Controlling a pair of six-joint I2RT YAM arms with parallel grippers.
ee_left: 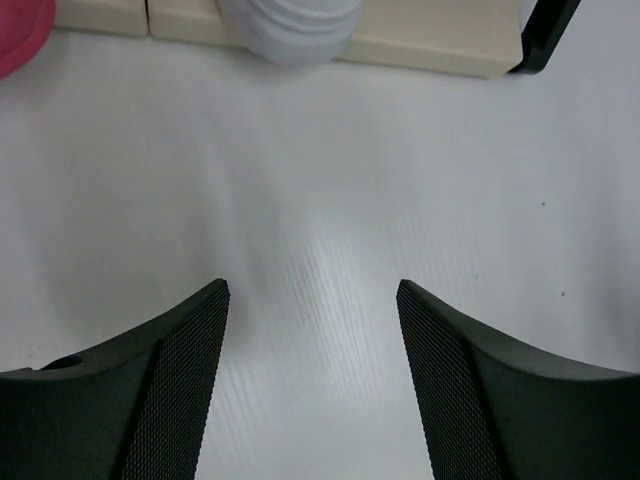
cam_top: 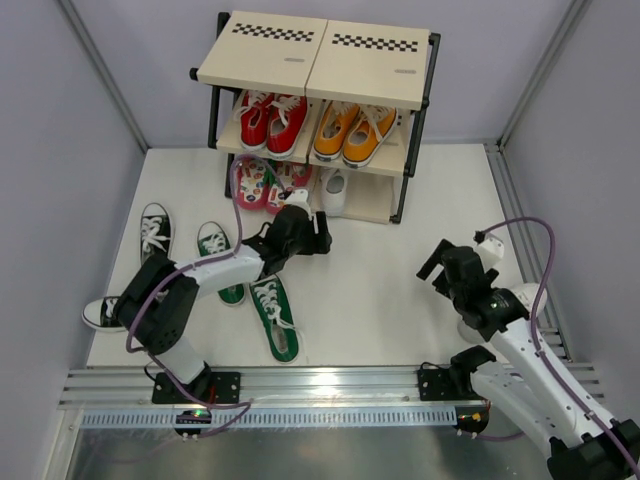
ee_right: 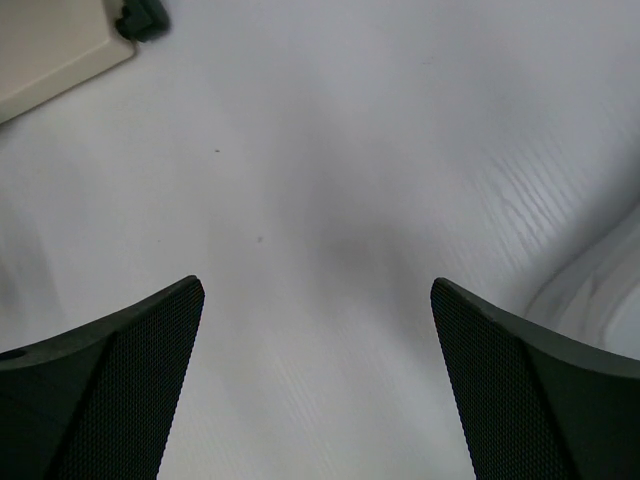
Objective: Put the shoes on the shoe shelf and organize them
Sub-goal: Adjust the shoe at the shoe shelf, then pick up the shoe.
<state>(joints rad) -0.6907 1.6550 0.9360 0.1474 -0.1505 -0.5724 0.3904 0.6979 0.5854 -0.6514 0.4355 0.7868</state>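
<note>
Since only one white shoe sits on the bottom tier of the shoe shelf (cam_top: pixel 312 55) and both your left pincer (ee_left: pixel 312 290) and right pincer (ee_right: pixel 317 285) hang apart, empty, that placement looks half done, so next reach right for the other white shoe on the counter (cam_top: pixel 400 290).

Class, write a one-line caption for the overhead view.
Left gripper open before the shoe shelf; green sneakers and black sneakers lie on the table; right gripper open.

Bare table (cam_top: pixel 395 295) centre, a white shoe at right, green sneakers (cam_top: pixel 278 325), black sneakers (cam_top: pixel 153 232) crowding left
</note>
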